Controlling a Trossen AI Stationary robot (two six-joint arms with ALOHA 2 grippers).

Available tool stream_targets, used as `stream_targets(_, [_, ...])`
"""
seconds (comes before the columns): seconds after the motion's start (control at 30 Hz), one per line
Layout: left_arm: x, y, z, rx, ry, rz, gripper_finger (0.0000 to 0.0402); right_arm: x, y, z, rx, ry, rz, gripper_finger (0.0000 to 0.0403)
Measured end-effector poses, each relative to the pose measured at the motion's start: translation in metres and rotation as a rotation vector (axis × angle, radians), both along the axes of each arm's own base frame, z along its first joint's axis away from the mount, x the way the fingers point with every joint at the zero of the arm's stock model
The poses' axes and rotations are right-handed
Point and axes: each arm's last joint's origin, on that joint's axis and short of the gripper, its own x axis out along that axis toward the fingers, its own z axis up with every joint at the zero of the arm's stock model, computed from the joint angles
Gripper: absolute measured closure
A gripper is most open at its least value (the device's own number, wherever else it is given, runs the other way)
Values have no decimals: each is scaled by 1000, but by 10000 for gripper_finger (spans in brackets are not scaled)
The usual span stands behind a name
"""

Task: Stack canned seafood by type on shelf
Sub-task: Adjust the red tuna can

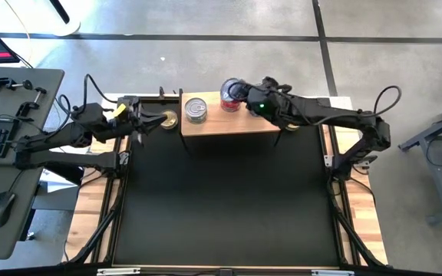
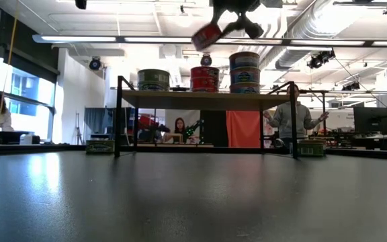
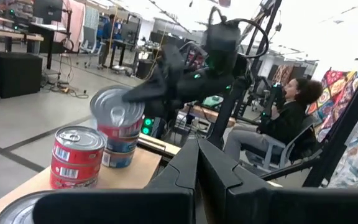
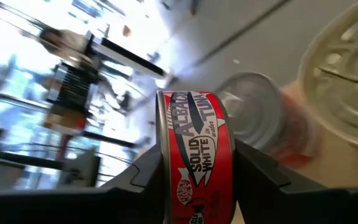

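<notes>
1. Right pincer (image 2: 210, 30) is up above the shelf (image 1: 232, 124), pinching a red tin (image 4: 194, 165) by its flat faces, one finger on each side.
2. That tin hangs tilted in the air, clear of everything; in the low view it sits just above the red stack (image 2: 205, 78) in the middle of the shelf.
3. On the shelf from the low view: a greenish stack (image 2: 153, 79) on the left, the red stack in the middle, a bluish stack (image 2: 244, 72) on the right and the tallest of the three.
4. From overhead, the silver lid of one stack (image 1: 196, 110) shows clearly; the right arm covers much of the other end.
5. Left pincer (image 1: 146, 120) waits just off the shelf's left end, beside a gold-lidded tin (image 1: 167, 120) down on the desk (image 1: 229, 207). Its fingers (image 3: 197, 168) look pressed together, nothing between them.
6. Two more tins rest on the desk at the shelf's feet: one by the left leg (image 2: 100, 146), one by the right (image 2: 311, 148).
7. A person (image 2: 293, 121) stands in the room beyond the desk, and another (image 3: 288, 118) is seated off to the side.
</notes>
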Motion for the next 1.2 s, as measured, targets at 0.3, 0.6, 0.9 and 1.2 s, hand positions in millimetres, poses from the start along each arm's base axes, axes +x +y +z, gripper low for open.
stream_targets(0.3, [-4, -1, 1, 3, -12, -20, 401, 10, 24, -11, 7, -111, -194, 266])
stream_targets(0.6, [-3, -2, -3, -3, 33, -67, 401, 38, 1, -43, 0, -212, -382, 265])
stream_targets(0.9, [-3, -3, -4, -5, 42, -74, 401, 40, -16, -51, -41, -217, -471, 265])
stream_targets(1.2, [-3, -3, -4, -5, 43, -76, 401, 39, -27, -51, -19, -184, -430, 265])
